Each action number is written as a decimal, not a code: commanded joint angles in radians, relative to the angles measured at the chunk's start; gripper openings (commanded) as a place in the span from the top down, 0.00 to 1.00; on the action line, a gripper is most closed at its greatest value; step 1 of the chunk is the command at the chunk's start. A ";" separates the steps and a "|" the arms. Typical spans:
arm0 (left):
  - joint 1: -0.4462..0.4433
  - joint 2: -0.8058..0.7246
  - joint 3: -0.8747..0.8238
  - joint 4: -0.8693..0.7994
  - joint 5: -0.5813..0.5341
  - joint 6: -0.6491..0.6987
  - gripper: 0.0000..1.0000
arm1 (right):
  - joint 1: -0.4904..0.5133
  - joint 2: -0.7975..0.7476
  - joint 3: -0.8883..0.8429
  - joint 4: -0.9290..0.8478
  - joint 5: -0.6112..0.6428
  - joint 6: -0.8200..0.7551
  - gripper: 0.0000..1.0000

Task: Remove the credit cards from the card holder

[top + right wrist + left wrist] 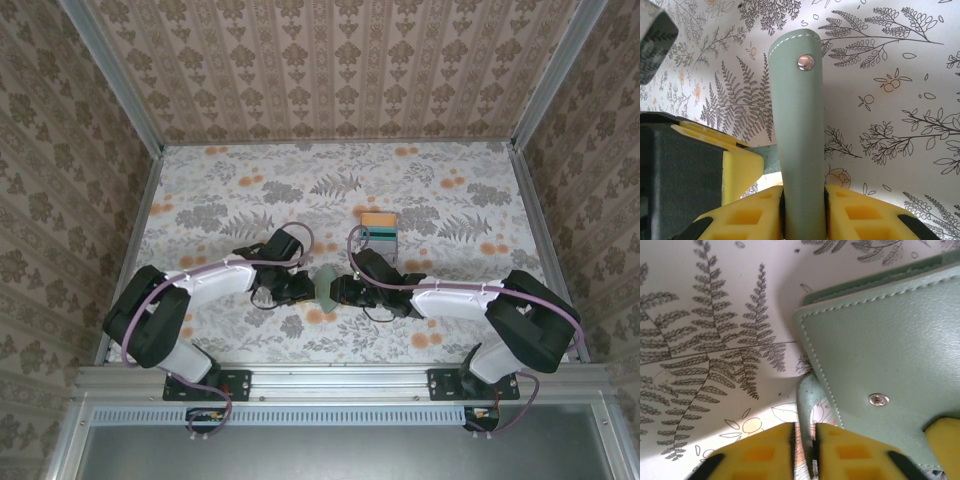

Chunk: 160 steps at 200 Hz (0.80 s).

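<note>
At centre — left pincer (803, 450) and right pincer (802, 215) clamp card holder (797, 125)

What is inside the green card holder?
Its inside is hidden. The left hand and right hand pinch the card holder, and just its green outside and snap face the cameras. Some credit cards lie on the table.

1. The tabletop (300, 180) is wearing a pale cloth, showing grey ferns and orange blossoms all across.
2. Patterned wallpaper walls (330, 60) are closing it in on three sides.
3. A metal rail (340, 378) is running along the near edge, with slanted posts (112, 75) rising at the corners.
</note>
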State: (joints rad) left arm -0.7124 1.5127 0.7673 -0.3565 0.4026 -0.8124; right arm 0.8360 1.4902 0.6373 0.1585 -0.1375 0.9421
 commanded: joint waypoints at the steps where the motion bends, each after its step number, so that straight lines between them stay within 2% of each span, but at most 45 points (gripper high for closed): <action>1: -0.004 0.008 0.041 -0.036 -0.028 0.018 0.95 | 0.006 -0.007 -0.011 0.023 0.011 0.004 0.72; 11: -0.003 -0.001 0.043 -0.052 -0.038 0.024 1.00 | 0.006 -0.013 -0.014 0.020 0.014 0.004 0.71; 31: -0.004 -0.028 0.061 -0.095 -0.060 0.047 1.00 | 0.007 -0.022 -0.016 0.003 0.026 -0.001 0.67; 54: -0.003 -0.063 0.098 -0.156 -0.067 0.098 1.00 | 0.007 -0.041 -0.005 -0.046 0.053 -0.021 0.43; 69: -0.005 -0.083 0.135 -0.208 -0.057 0.141 1.00 | 0.006 -0.058 0.004 -0.080 0.073 -0.037 0.33; 102: -0.013 -0.115 0.208 -0.287 -0.019 0.215 1.00 | 0.005 -0.064 0.022 -0.107 0.076 -0.061 0.32; 160: -0.034 -0.134 0.256 -0.297 -0.008 0.209 1.00 | 0.003 -0.071 0.038 -0.090 0.055 -0.042 0.28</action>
State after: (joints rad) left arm -0.7387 1.4021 0.9936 -0.6132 0.3786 -0.6281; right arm 0.8360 1.4441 0.6468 0.0803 -0.0856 0.8940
